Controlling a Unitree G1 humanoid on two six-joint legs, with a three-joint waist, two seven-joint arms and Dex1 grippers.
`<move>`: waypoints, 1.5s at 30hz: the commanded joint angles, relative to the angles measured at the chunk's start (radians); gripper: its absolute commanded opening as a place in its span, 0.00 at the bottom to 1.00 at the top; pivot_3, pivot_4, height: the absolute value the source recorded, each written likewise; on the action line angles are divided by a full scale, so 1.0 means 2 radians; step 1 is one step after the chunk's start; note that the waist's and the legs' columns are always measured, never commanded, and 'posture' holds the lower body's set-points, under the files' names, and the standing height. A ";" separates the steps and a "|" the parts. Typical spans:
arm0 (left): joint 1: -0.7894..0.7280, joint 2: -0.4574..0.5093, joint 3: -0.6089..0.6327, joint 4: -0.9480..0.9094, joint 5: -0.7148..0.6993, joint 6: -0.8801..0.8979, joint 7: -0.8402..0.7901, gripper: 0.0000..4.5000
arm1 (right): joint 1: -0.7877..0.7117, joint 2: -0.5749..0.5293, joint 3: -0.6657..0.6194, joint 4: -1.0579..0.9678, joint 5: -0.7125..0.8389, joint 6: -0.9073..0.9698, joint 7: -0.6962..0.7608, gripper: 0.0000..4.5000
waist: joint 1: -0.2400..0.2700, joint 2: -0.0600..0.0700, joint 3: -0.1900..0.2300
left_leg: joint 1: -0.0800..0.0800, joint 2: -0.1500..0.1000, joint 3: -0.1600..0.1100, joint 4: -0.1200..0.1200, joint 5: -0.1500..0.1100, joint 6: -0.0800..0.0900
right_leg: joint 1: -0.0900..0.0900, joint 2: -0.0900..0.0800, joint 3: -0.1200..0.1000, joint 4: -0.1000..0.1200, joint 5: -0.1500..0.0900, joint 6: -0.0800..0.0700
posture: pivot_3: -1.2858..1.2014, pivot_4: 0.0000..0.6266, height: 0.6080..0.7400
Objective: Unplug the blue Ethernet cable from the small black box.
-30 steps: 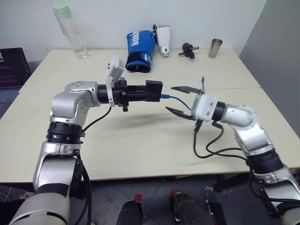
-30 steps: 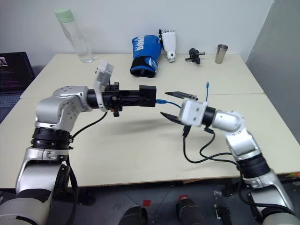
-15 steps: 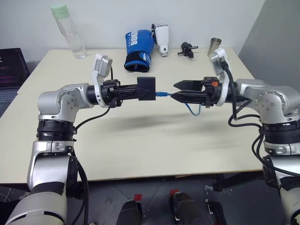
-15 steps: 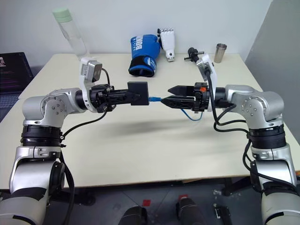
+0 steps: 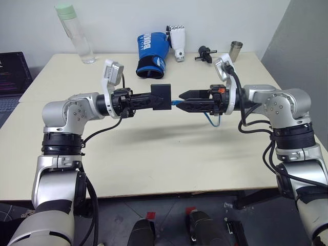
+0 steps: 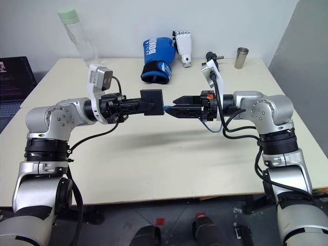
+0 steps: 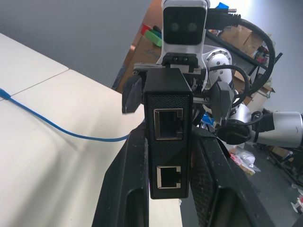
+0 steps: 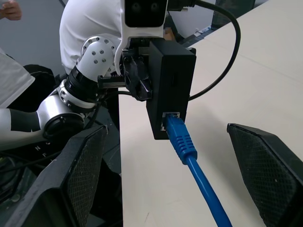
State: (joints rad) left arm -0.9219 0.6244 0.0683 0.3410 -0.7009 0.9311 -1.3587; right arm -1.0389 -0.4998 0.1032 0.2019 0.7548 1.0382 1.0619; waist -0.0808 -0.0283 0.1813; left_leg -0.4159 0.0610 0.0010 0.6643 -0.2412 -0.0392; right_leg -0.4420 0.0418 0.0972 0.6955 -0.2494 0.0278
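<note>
Blue Ethernet cable (image 8: 189,158) runs level from the small black box (image 5: 162,97), pinched by the left claw (image 5: 151,99), toward the spread right claw (image 5: 180,102).

The two head views look forward and down from above the worktop (image 5: 154,154), a little apart sideways, and share nearly the whole scene: both arms and the far wall. The left wrist view looks closely along the left claw (image 7: 173,156) at the small black box (image 7: 169,127). The right wrist view looks from the opposite side, very near, at the same box and the blue Ethernet cable (image 8: 189,156).
</note>
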 commanded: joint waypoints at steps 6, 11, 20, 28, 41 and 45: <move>-0.006 0.005 0.009 -0.024 -0.010 -0.002 -0.003 0.17 | -0.018 0.016 -0.010 0.005 -0.010 0.001 0.011 0.87 | -0.001 0.000 0.000 | 0.000 0.000 0.000 0.000 0.000 0.000 | 0.000 0.000 0.000 0.000 0.000 0.000 | 0.52 0.24 1.00; -0.005 0.004 0.008 -0.026 -0.009 -0.002 -0.003 0.17 | -0.018 0.021 -0.013 0.006 -0.012 0.004 0.009 0.67 | 0.000 0.000 0.000 | 0.000 0.000 0.000 0.000 0.000 0.000 | 0.000 0.000 0.000 0.000 0.000 0.000 | 0.52 0.24 1.00; -0.006 0.004 0.008 -0.025 -0.007 -0.004 -0.002 0.17 | -0.026 0.029 -0.020 0.019 -0.012 0.009 0.005 0.23 | -0.001 0.000 0.000 | 0.000 0.000 0.000 0.000 0.000 0.000 | 0.000 0.000 0.000 0.000 0.000 0.000 | 0.52 0.24 1.00; -0.005 0.005 0.007 -0.025 -0.005 -0.004 -0.003 0.17 | -0.031 0.028 -0.023 0.030 -0.013 0.013 0.011 0.08 | 0.000 0.000 0.000 | 0.000 0.000 0.000 0.000 0.000 0.000 | 0.000 0.000 0.000 0.000 0.000 0.000 | 0.52 0.24 1.00; -0.009 0.003 0.004 -0.021 -0.002 -0.007 -0.004 0.17 | -0.038 0.024 -0.041 0.035 0.002 0.054 0.020 0.37 | 0.000 0.000 0.000 | 0.000 0.000 0.000 0.000 0.000 0.000 | 0.000 0.000 0.000 0.000 0.000 0.000 | 0.52 0.24 1.00; -0.010 0.003 0.004 -0.021 -0.001 -0.008 -0.004 0.17 | -0.039 0.023 -0.044 0.041 -0.003 0.056 0.021 0.37 | -0.001 0.000 0.000 | 0.000 0.000 0.000 0.000 0.000 0.000 | 0.000 0.000 0.000 0.000 0.000 0.000 | 0.52 0.24 1.00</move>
State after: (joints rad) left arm -0.9219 0.6267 0.0716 0.3230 -0.6983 0.9282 -1.3638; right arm -1.0821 -0.4423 0.0508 0.2895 0.7335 1.1497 1.0937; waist -0.0819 -0.0282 0.1813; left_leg -0.4158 0.0610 0.0008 0.6639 -0.2412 -0.0392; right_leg -0.4421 0.0419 0.0971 0.6952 -0.2494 0.0278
